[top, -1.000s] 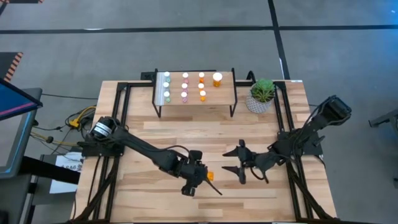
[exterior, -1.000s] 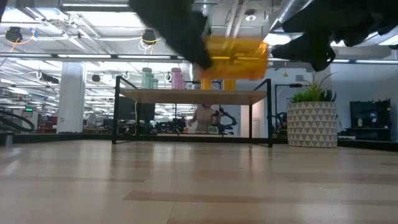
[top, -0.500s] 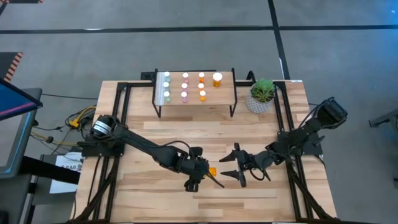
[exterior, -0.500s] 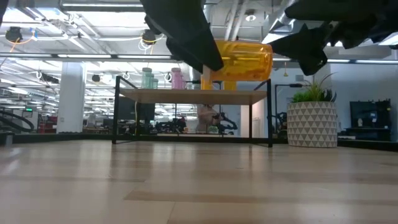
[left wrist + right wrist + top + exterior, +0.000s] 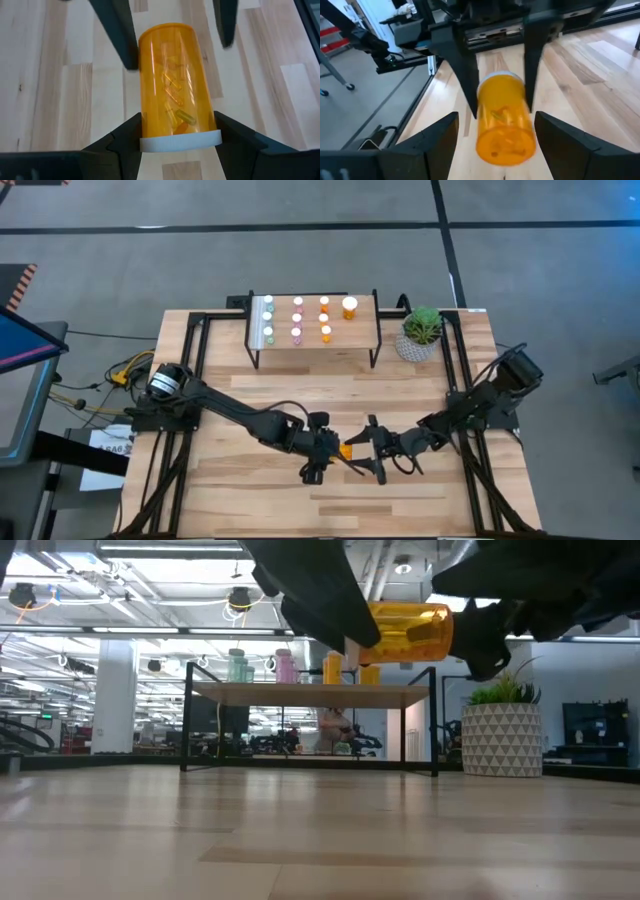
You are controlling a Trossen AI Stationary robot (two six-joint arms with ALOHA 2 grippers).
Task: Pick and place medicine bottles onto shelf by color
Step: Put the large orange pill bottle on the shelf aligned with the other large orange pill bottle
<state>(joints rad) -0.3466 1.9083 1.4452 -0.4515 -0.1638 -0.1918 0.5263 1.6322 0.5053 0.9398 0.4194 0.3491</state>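
A large orange medicine bottle (image 5: pixel 345 450) with a white cap lies level in the air over the middle front of the table, held by my left gripper (image 5: pixel 338 453). In the low view the bottle (image 5: pixel 410 632) hangs well above the tabletop. My right gripper (image 5: pixel 368 452) is open, and its fingers stand on either side of the bottle's bottom end (image 5: pixel 506 145) without touching it. The shelf (image 5: pixel 312 320) stands at the far middle. On it are small green (image 5: pixel 267 317), pink (image 5: pixel 297 317) and orange (image 5: pixel 324 318) bottles in columns, and one larger orange bottle (image 5: pixel 349 307). My left gripper pinches the bottle's cap end (image 5: pixel 148 142) between its two fingers, one on each side. The fingers slant steeply down from the table's left to the bottle. The bottle is lifted clear and level, its bottom pointing toward the table's right.
A potted green plant (image 5: pixel 421 332) stands to the right of the shelf at the far right. Black frame rails (image 5: pixel 190 370) run along the table's left and right sides. Bare wooden tabletop (image 5: pixel 300 395) lies between the grippers and the shelf.
My left gripper has carried the orange bottle a little toward the table's right edge, keeping it level and clear of the table. My right gripper has moved toward the table's left, to the bottle, and its open fingers now flank the bottle's bottom end.
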